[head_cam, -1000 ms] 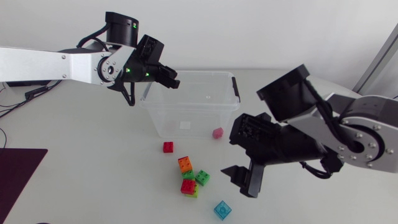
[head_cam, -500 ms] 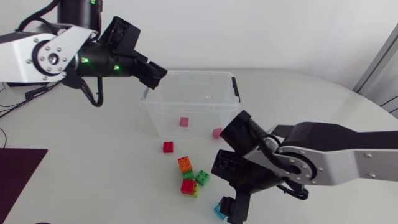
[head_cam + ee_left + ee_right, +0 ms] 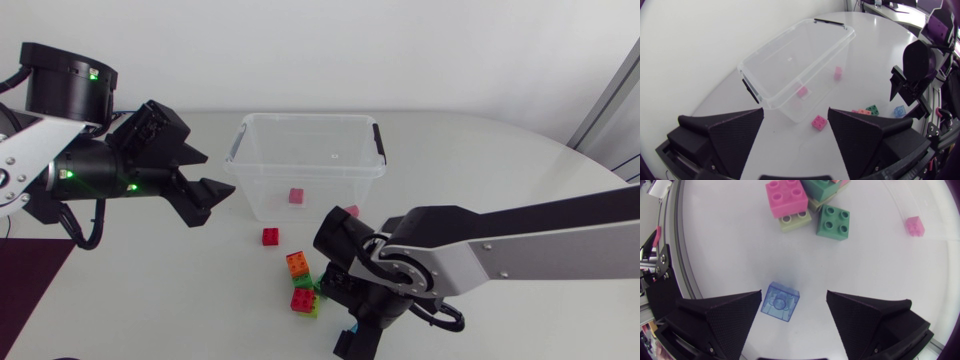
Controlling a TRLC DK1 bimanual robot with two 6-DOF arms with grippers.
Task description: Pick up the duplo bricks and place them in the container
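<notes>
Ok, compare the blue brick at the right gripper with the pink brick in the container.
The blue brick is see-through; the pink brick is opaque. The blue brick lies on the table between the right gripper's open fingers; the pink brick sits inside the container. Both are small and ungripped.

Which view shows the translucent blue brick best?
The right wrist view: the blue brick lies unobstructed between the open fingers of the right gripper, its stud visible. In the head view the right arm hides all but a sliver of it. The left wrist view shows it small and distant.
</notes>
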